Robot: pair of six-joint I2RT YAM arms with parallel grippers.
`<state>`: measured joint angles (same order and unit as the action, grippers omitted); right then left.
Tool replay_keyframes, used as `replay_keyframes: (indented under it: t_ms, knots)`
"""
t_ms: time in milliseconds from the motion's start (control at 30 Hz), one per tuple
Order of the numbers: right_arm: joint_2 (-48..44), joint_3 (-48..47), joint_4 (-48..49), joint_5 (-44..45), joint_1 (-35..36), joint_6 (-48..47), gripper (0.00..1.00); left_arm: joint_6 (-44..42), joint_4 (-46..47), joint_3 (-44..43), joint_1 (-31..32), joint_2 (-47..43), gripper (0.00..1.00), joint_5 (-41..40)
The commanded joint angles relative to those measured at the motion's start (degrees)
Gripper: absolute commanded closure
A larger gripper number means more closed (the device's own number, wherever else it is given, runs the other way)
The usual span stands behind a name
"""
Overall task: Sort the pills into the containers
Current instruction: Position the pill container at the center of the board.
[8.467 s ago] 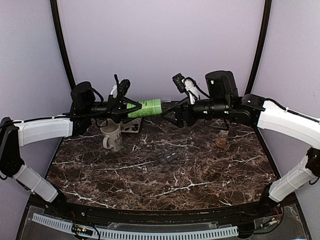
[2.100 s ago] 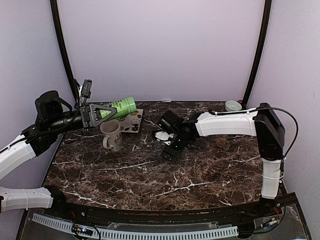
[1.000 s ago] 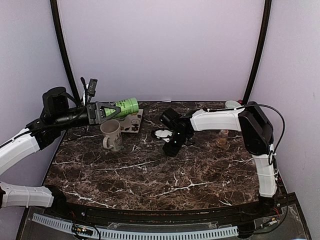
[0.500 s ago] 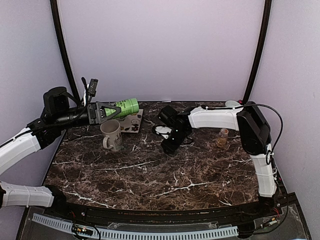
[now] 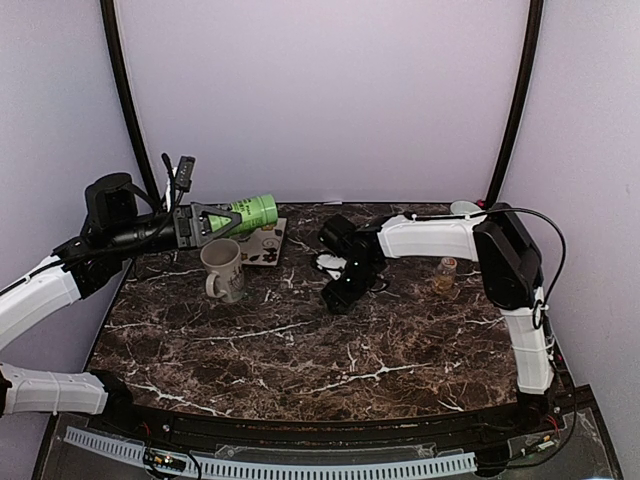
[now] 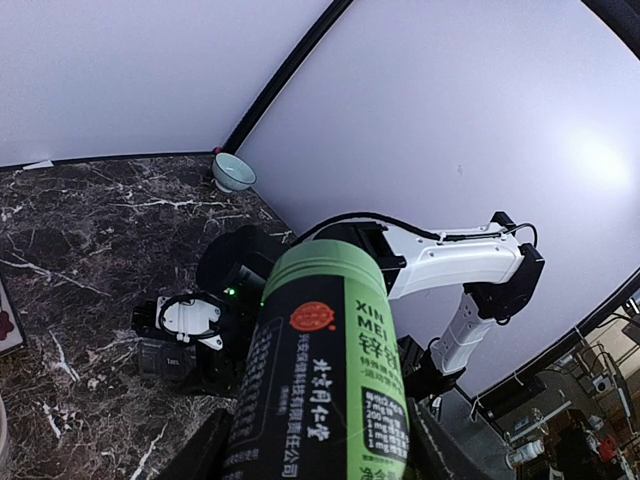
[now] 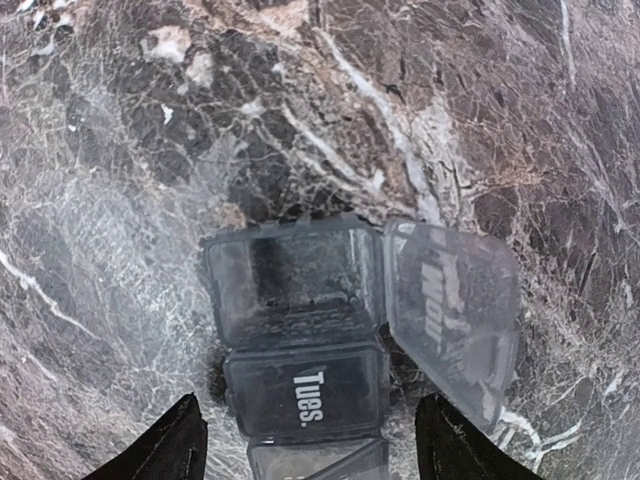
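The containers are a dark grey strip of joined compartments (image 7: 300, 330) lying on the marble. Its far compartment stands open and looks empty, with the clear "Mon" lid (image 7: 450, 320) flipped to the right. The "Tues." compartment (image 7: 305, 395) is shut. My right gripper (image 7: 315, 448) is open and hangs just above the strip, one fingertip on each side. In the top view the right gripper (image 5: 340, 296) covers the strip. My left gripper (image 5: 215, 222) is shut on a green bottle (image 5: 250, 214) and holds it sideways in the air at the back left; the bottle also shows in the left wrist view (image 6: 325, 380). I cannot make out loose pills.
A small clear jar with tan contents (image 5: 445, 277) stands right of the right gripper. A white mug (image 5: 223, 270) stands at the left, with a patterned card (image 5: 265, 245) behind it. A pale teal bowl (image 5: 465, 210) sits at the back right corner.
Earlier both grippers were raised at the back by the bottle. The left arm has drawn back left with the bottle. The right gripper has come down over the strip, then barely shifted.
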<state>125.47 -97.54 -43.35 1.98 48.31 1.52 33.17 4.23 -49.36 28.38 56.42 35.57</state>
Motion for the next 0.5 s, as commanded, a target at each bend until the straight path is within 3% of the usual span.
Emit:
replay_keyframes:
  t_ms: [0,467]
  knots:
    - [-4.1,0.1,0.8,-1.1,-0.2,0.9,0.26,-0.7,2.7,-0.1,-0.4,-2.0,1.00,1.1]
    - [-12.5,-1.3,-2.4,1.4,1.8,5.1,0.24,0.1,5.1,1.9,-0.4,-2.1,1.00,2.2]
